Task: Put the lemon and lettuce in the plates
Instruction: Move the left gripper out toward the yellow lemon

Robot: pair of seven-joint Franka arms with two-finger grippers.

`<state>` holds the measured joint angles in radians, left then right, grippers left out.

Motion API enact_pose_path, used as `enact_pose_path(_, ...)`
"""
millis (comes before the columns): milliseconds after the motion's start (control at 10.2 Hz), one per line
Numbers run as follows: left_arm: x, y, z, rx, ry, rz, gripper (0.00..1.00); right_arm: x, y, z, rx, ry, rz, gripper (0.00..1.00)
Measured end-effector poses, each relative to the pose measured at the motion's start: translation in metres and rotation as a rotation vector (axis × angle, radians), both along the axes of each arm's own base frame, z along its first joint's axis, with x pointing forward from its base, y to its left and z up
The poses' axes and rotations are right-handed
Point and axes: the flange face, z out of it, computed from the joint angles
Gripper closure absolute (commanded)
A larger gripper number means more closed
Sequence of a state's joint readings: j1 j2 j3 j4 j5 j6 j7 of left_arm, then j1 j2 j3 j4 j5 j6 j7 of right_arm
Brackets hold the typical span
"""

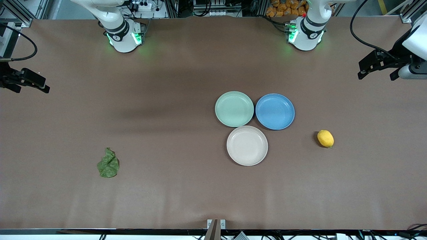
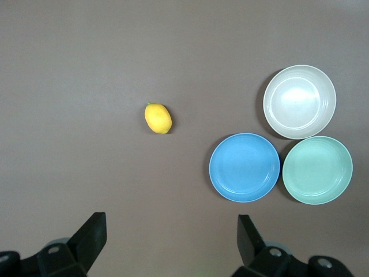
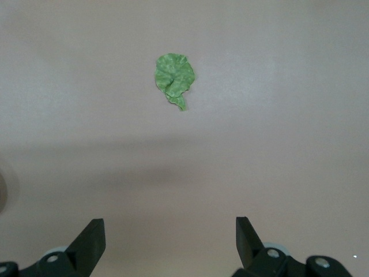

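Brown matte table (image 1: 173, 200), both arms waiting at its ends.

Three round shallow plates cluster together near mid-table, rims touching or nearly so: the pale mint green plate (image 1: 234, 109) (image 2: 317, 170) beside the blue plate (image 1: 275, 111) (image 2: 244, 167), and the cream-beige plate (image 1: 247, 145) (image 2: 300, 101) nearer the front camera than both. All three are bare.

The small oval bright yellow lemon (image 1: 325, 138) (image 2: 157, 118) lies on the table toward the left arm's end, apart from the blue plate, roughly level with the cream-beige plate.

The dark green wrinkly lettuce leaf (image 1: 108, 163) (image 3: 174, 78) lies flat on the table toward the right arm's end, well apart from the plates and nearer the front camera than any of them.

Left gripper (image 1: 377, 65) (image 2: 170, 236) — up over the table's edge at its own end, black fingers spread wide, nothing between them; its wrist view looks down on the lemon and all three plates.

Right gripper (image 1: 28, 81) (image 3: 170, 239) — up at its own end of the table, fingers likewise spread wide and holding nothing; the lettuce sits in its wrist view.
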<state>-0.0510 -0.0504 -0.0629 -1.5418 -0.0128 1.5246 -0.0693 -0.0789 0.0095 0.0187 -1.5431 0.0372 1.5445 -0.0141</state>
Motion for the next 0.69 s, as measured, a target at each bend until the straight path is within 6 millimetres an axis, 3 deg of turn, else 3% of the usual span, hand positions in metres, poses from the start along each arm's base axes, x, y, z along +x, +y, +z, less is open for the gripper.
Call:
enact_pose_path(492, 0.003, 0.000, -0.005, 0.001, 0.011, -0.008, 0.00, 0.000, 0.000, 0.000, 0.000, -0.002, -0.001, 0.00)
enact_pose_path(689, 0.015, 0.000, -0.028, 0.004, 0.057, -0.006, 0.00, 0.000, -0.001, 0.000, 0.000, -0.002, -0.001, 0.00)
